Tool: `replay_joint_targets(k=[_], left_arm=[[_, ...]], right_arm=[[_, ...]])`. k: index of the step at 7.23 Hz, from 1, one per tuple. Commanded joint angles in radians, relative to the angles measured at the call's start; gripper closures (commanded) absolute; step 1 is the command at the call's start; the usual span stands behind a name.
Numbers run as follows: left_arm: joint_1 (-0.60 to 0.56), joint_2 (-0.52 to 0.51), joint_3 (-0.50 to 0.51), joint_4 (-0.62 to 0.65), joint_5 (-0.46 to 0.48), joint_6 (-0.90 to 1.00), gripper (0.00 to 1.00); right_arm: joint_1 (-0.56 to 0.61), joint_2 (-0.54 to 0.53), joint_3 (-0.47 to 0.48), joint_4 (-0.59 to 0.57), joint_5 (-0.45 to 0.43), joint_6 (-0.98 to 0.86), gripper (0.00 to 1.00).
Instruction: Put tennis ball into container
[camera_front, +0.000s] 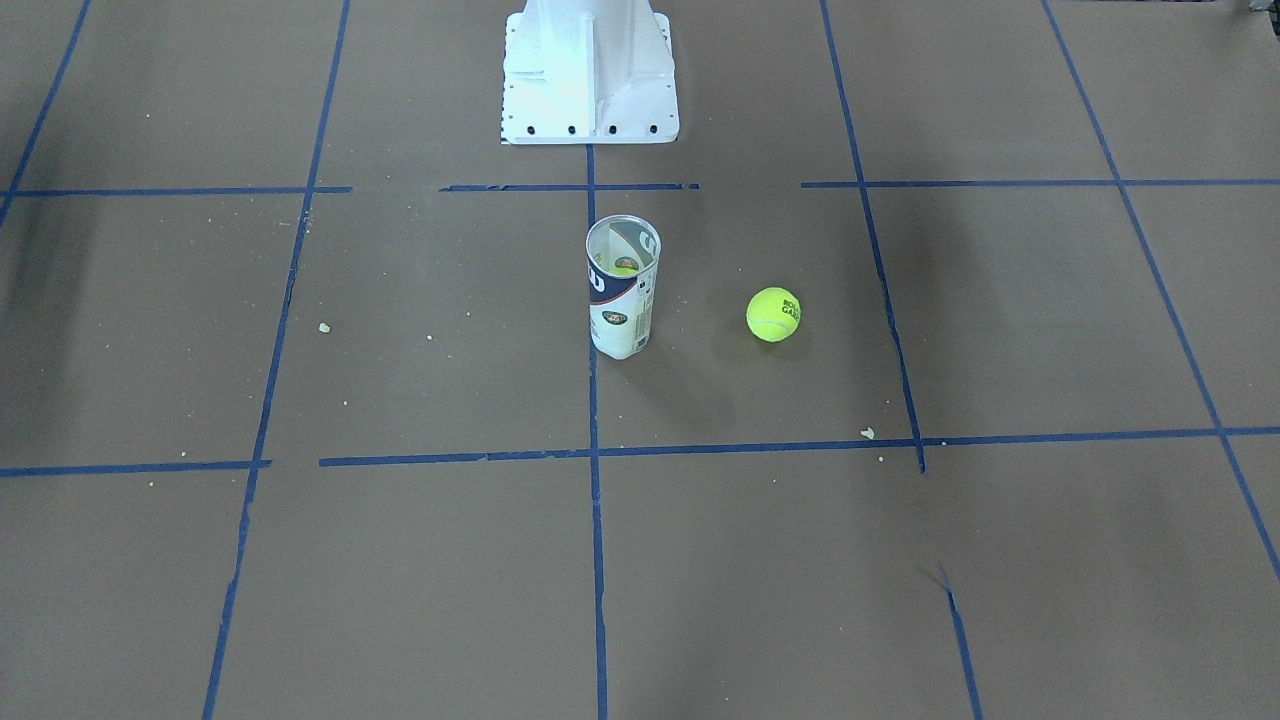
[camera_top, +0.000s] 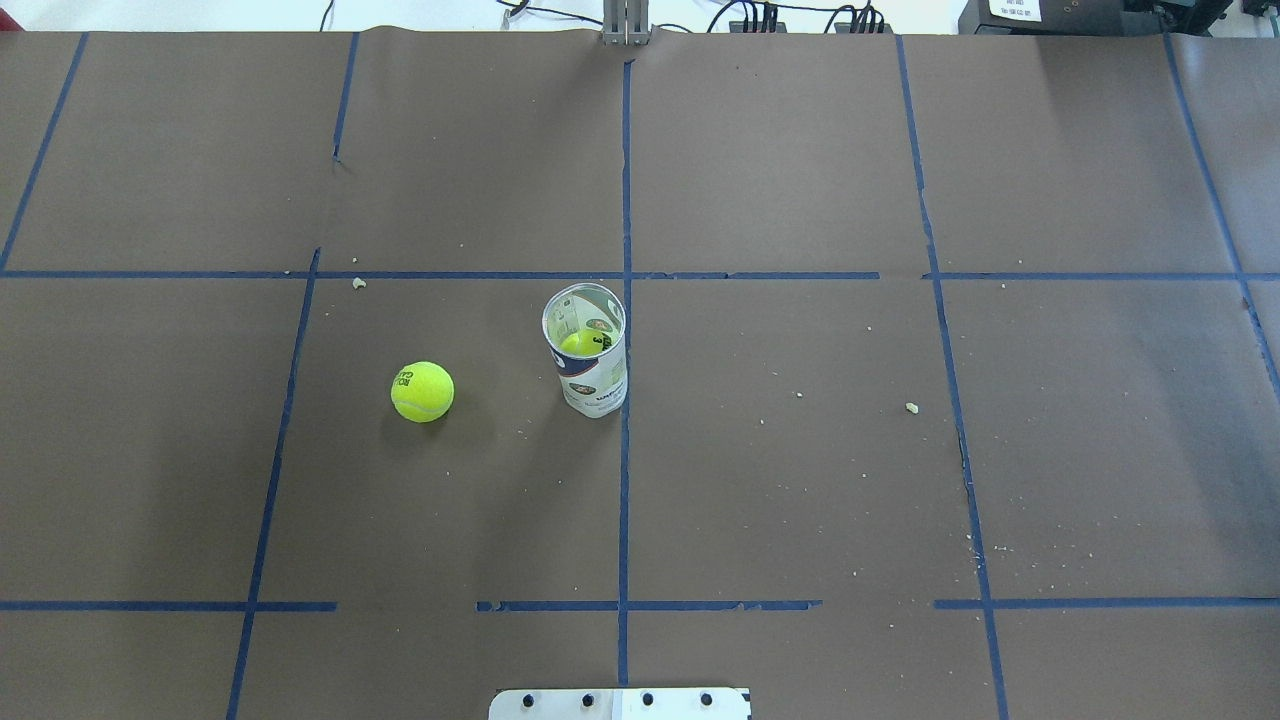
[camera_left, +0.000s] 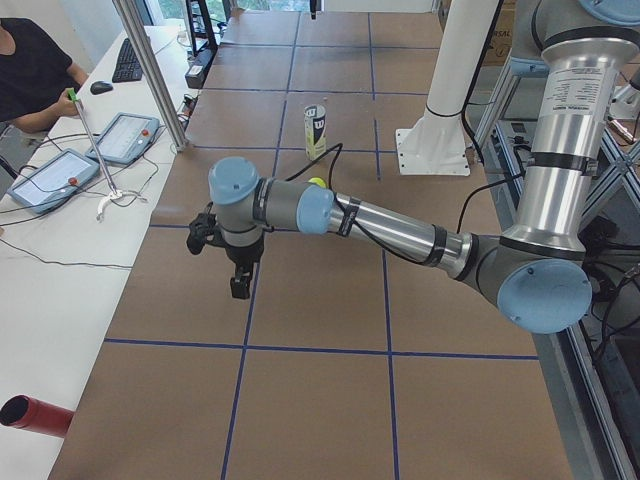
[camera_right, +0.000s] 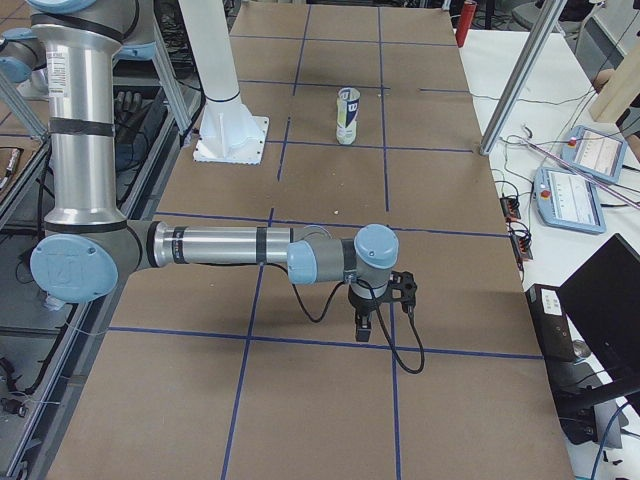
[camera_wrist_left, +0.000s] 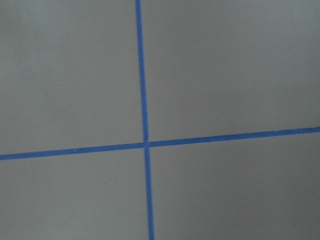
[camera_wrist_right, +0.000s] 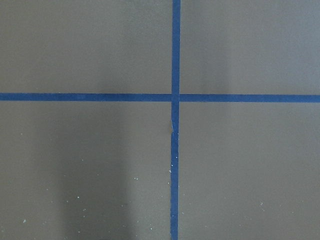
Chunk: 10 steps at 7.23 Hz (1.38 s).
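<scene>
Tennis ball (camera_top: 422, 391) near container (camera_top: 595, 385), another ball (camera_top: 582, 343) half-hidden inside.

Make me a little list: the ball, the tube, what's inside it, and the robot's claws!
Clear plastic tube with white-and-navy label: upright, top open
Fuzzy yellow-green tennis ball: lying on the brown table, apart from the tube
Inside the tube: a second yellow-green ball
Left claw: above bare table, away from the tennis ball; open or shut unclear
Right claw: above bare table too; open or shut unclear
</scene>
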Motion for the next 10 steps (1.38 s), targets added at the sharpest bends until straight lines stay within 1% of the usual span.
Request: replay_joint_targets(k=[1, 2, 3, 4, 5, 6, 7, 8, 9, 10], left_arm=[[0.133, -0.021, -0.235, 0.057, -0.001, -0.244, 0.00], [0.203, -0.021, -0.308, 0.057, 0.001, -0.350, 0.00], [0.294, -0.046, -0.324, 0.048, 0.005, -0.469, 0.00], [0.380, -0.102, -0.330, 0.048, 0.066, -0.585, 0.00], [0.463, -0.157, -0.307, 0.053, 0.112, -0.624, 0.00], [0.480, -0.196, -0.238, 0.045, 0.113, -0.620, 0.00], [0.543, -0.259, -0.182, 0.041, 0.126, -0.623, 0.00], [0.596, -0.282, -0.166, 0.039, 0.172, -0.642, 0.00], [0.664, -0.297, -0.147, 0.036, 0.179, -0.694, 0.00], [0.728, -0.302, -0.117, -0.008, 0.229, -0.775, 0.00]], right_arm=[[-0.002, 0.000, 0.000, 0.000, 0.000, 0.000, 0.00], [0.000, 0.000, 0.000, 0.000, 0.000, 0.000, 0.00], [0.000, 0.000, 0.000, 0.000, 0.000, 0.000, 0.00], [0.000, 0.000, 0.000, 0.000, 0.000, 0.000, 0.00], [0.000, 0.000, 0.000, 0.000, 0.000, 0.000, 0.00], [-0.002, 0.000, 0.000, 0.000, 0.000, 0.000, 0.00], [-0.002, 0.000, 0.000, 0.000, 0.000, 0.000, 0.00], [0.000, 0.000, 0.000, 0.000, 0.000, 0.000, 0.00], [0.000, 0.000, 0.000, 0.000, 0.000, 0.000, 0.00], [0.000, 0.000, 0.000, 0.000, 0.000, 0.000, 0.00]])
